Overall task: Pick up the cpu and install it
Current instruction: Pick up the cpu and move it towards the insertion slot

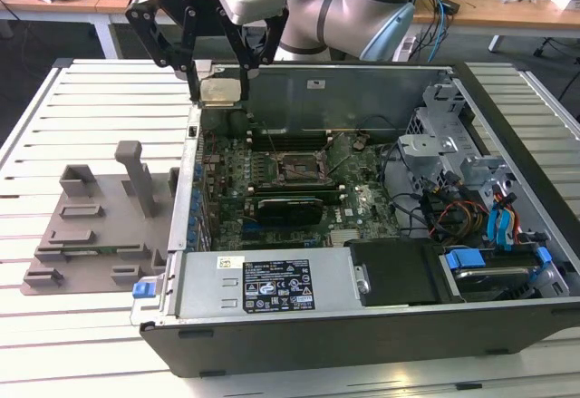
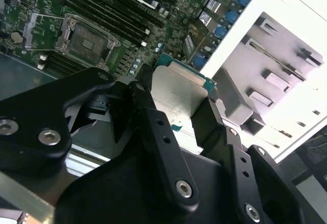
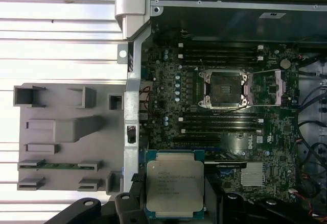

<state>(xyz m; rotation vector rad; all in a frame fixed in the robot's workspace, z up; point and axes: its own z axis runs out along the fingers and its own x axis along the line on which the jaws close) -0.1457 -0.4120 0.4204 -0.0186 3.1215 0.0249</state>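
gripper [image 1: 222, 83]: fingers [image 2: 153, 127] clenched on opposite edges of the cpu [image 3: 174, 185].
cpu position: held level in the air, metal top up, by the computer case [image 1: 362, 339] edge.
handling: judged light, stiff, slick-topped, fragile underneath; best gripped by the edges only.
motherboard socket [image 3: 224, 87]: stood open and empty, well apart from the cpu.

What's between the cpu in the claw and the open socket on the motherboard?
In the first wrist view, rows of black memory slots lie between the cpu and the socket.
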